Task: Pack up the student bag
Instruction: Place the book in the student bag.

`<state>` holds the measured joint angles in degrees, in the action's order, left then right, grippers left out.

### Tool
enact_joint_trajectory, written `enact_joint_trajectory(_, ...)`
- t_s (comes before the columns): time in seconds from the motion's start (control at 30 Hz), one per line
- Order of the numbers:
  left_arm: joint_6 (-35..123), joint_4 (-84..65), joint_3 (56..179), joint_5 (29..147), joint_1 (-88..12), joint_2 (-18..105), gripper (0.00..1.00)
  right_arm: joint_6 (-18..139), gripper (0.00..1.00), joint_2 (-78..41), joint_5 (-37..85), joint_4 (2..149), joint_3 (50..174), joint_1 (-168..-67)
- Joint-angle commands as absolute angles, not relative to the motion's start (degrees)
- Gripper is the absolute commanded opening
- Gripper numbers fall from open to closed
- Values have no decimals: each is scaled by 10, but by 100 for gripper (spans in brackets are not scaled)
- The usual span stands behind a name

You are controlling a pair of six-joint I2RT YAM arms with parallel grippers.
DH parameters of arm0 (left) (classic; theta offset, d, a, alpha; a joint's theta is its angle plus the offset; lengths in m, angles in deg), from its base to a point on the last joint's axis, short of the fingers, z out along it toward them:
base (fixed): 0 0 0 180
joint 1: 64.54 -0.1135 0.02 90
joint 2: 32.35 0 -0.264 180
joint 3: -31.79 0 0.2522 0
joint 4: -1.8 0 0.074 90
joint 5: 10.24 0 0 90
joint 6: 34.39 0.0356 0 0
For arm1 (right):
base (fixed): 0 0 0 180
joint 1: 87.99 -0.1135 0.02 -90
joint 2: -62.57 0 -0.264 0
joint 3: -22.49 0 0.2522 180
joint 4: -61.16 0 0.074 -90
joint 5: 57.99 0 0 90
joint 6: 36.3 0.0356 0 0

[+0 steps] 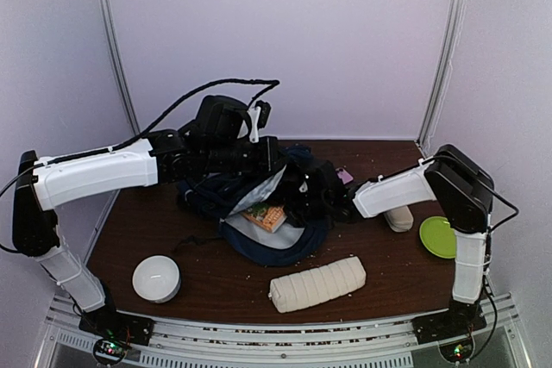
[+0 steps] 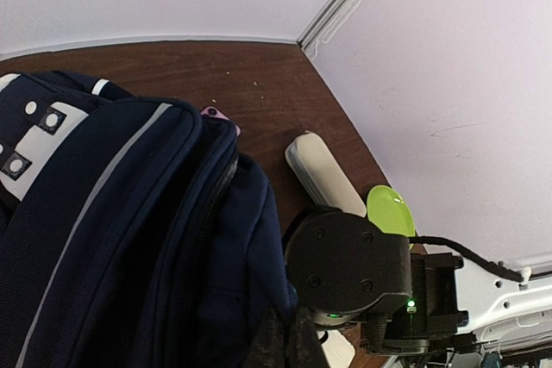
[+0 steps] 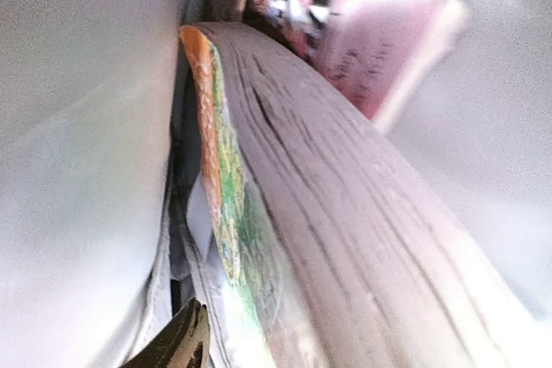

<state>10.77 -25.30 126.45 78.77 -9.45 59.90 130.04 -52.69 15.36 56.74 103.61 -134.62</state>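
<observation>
Centrally, slumped navy fabric backpack (image 1: 289, 249), grey-lined, gaping over thick paperback (image 3: 345, 239) with ridged page edges; left gripper (image 1: 266, 158) pinched shut at rim; right gripper (image 1: 328, 200) buried inside, jaw state unreadable.

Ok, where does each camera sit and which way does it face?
Top external: above, behind the robot, looking down on table and student bag; left arm, right arm show.
Left wrist: over the bag, facing the far right corner; only the right arm shows.
Right wrist: inside the bag, close against a book; one fingertip shows.
Shared: top and left wrist both see the green plate.
</observation>
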Motion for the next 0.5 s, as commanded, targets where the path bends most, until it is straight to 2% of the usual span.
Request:
enact_joint_trajectory(0.0,117,-156,1295,807,-95,578,0,1272,61,-468,166,585,993,-1337)
enact_joint_trajectory(0.33,114,-149,1294,814,-96,587,0,1274,54,-398,164,549,914,-1331)
enact_joint_trajectory(0.4,113,-147,1293,815,-96,588,0,1274,42,-388,163,540,903,-1331)
enact_joint_trajectory(0.47,112,-146,1294,815,-96,591,0,1281,20,-384,158,524,891,-1332)
